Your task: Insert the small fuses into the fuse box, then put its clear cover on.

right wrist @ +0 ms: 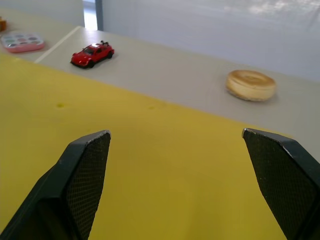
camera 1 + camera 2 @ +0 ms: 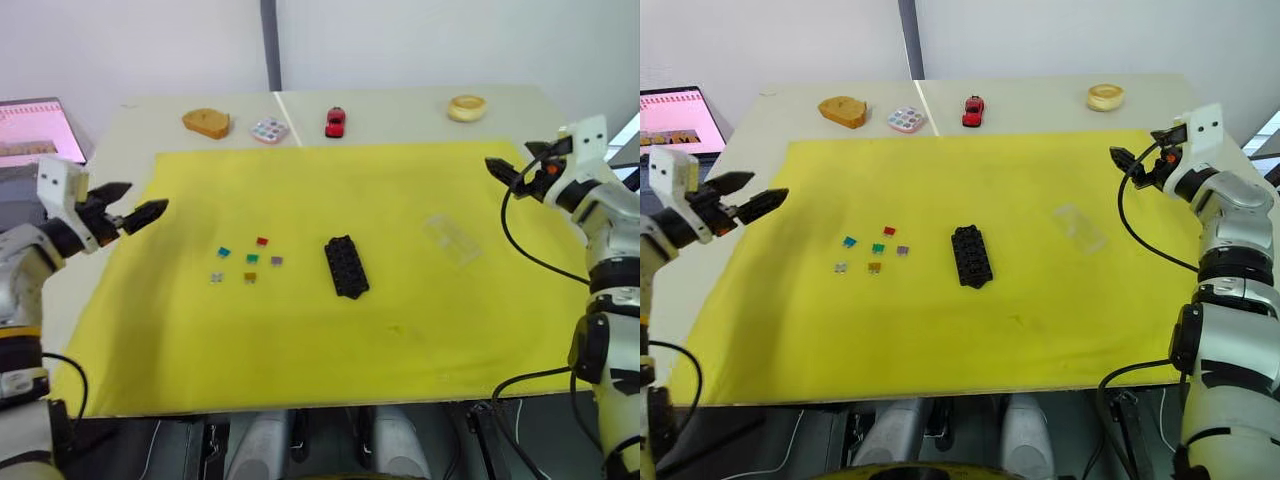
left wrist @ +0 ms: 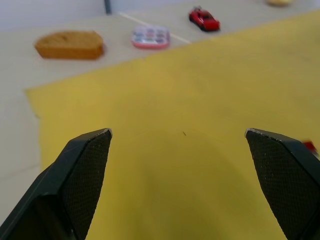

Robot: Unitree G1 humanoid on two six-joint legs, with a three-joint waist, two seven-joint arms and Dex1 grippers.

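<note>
Fuses: I see the small fuses (image 2: 247, 264) loose on the yellow mat (image 2: 400, 330), just left of the fuse box (image 2: 346, 266); likely light, slippery, so I'd pinch the flat sides.
Cover: the clear cover (image 2: 452, 240) lies right of the box; probably brittle, best held by its long edges.
Jaws: left gripper (image 2: 132, 204) and right gripper (image 2: 1124, 161) both spread wide, empty, at the mat's sides.

A robot test bench in a lab-like room is suggested. A pale table (image 2: 100, 150) is set against a plain white wall (image 2: 420, 40) and is covered by a yellow mat (image 2: 400, 340). Unrelated props are lined up along the table's far edge, well beyond both grippers: a bread-like piece (image 2: 206, 122), a small pink palette (image 2: 269, 130), a red toy car (image 2: 335, 121) and a round pastry (image 2: 466, 107). A lit screen (image 2: 35, 130) is seen just behind the left gripper (image 2: 138, 206).
</note>
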